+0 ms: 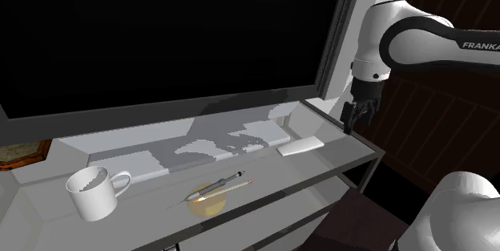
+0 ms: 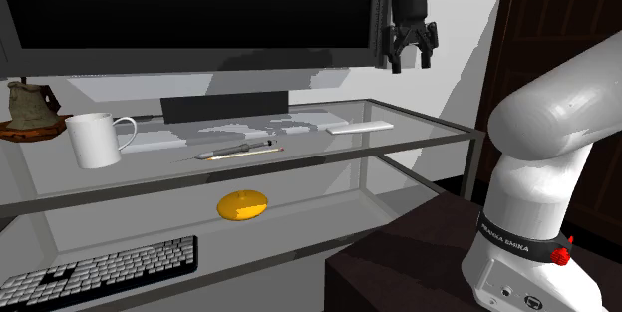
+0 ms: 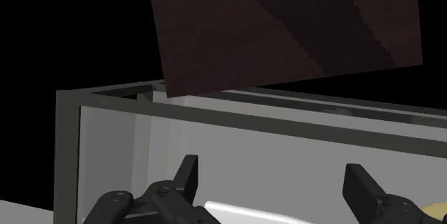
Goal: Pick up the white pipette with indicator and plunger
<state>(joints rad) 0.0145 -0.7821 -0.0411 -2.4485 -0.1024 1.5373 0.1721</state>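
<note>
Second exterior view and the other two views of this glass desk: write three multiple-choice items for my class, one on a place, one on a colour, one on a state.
1. The pipette lies: A on the glass top, between the mug and the flat white bar; B on a chair; C on the floor.
2. The oval thing below the glass top is: A blue; B yellow; C red.
3. The claw is: A shut on the pipette; B shut on the mug; C open, holding nothing.

Answers:
1. A, because it rests on the glass with one of them on each side.
2. B, because its yellow is plain in the second exterior view.
3. C, because the wrist view shows the fingers apart and clasping nothing.
</note>
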